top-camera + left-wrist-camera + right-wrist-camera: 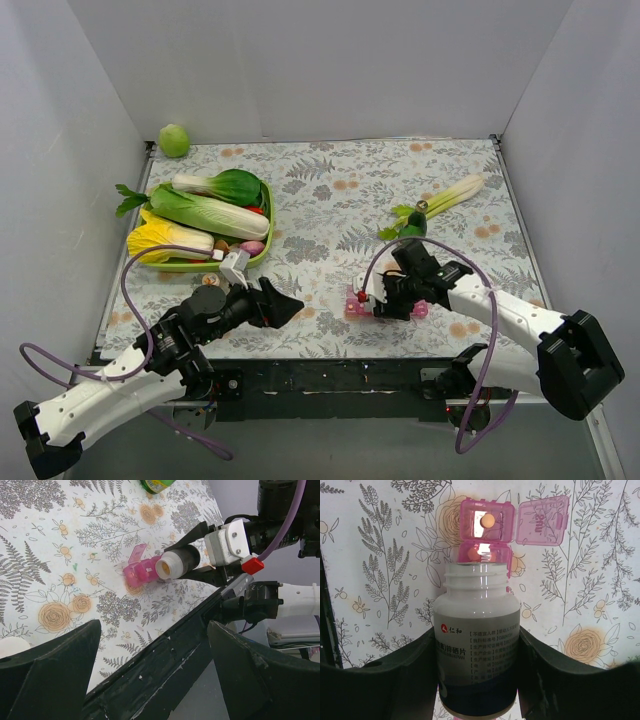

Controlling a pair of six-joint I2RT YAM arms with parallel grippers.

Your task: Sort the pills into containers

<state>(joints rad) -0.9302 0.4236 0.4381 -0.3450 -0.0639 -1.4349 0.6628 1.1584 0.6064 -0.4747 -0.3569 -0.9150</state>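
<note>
While we watch, right tool (478, 647): clamped on bottle (477, 605)
Left tool (154, 630): jaws spread, idle
Pills (488, 520): overtilt could spill them past organizer (466, 520)

The pink pill organizer (362, 306) is blocked on one side by the white pill bottle (176, 564), gripped in the right end effector (476, 650). One open lid (542, 519) is flipped out sideways. Bare counter (330, 230) is seen between it and the wide-open left end effector (288, 305). The far left is filled by the green vegetable tray (262, 248). A leek (455, 192) is laid far right.
</note>
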